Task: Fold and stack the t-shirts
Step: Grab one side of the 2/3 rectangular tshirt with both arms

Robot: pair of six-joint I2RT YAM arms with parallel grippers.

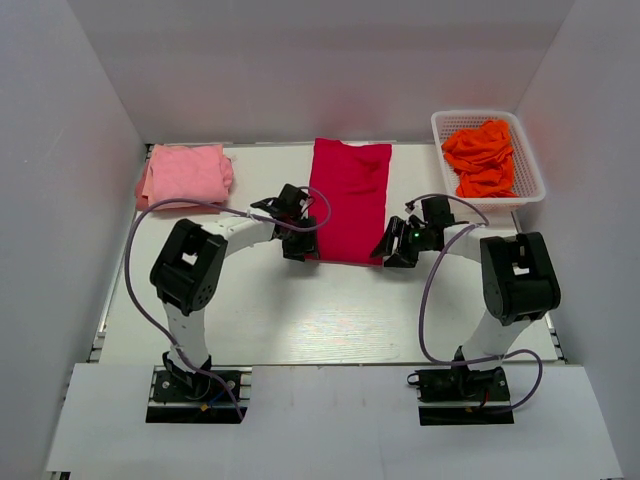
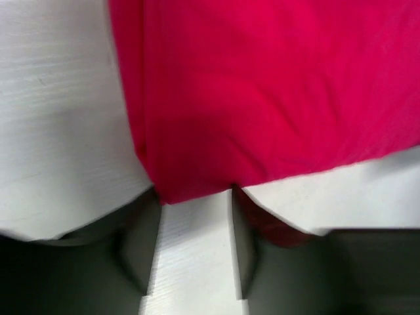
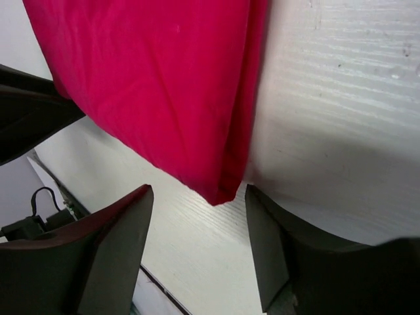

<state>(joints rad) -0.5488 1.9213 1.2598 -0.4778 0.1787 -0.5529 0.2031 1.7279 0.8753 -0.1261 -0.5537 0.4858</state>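
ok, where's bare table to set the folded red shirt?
Bare: table near half, from red shirt to arm bases; gap between pink shirt and red shirt. Crowded: left gripper and right gripper at its near corners; basket of orange shirts.

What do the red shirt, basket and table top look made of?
Red shirt: soft matte cloth, likely cotton; it creases and folds limp. Basket: white plastic, probably; walls are a fine moulded mesh. Table: white matte board, perhaps painted wood or laminate; faint straight grain lines.
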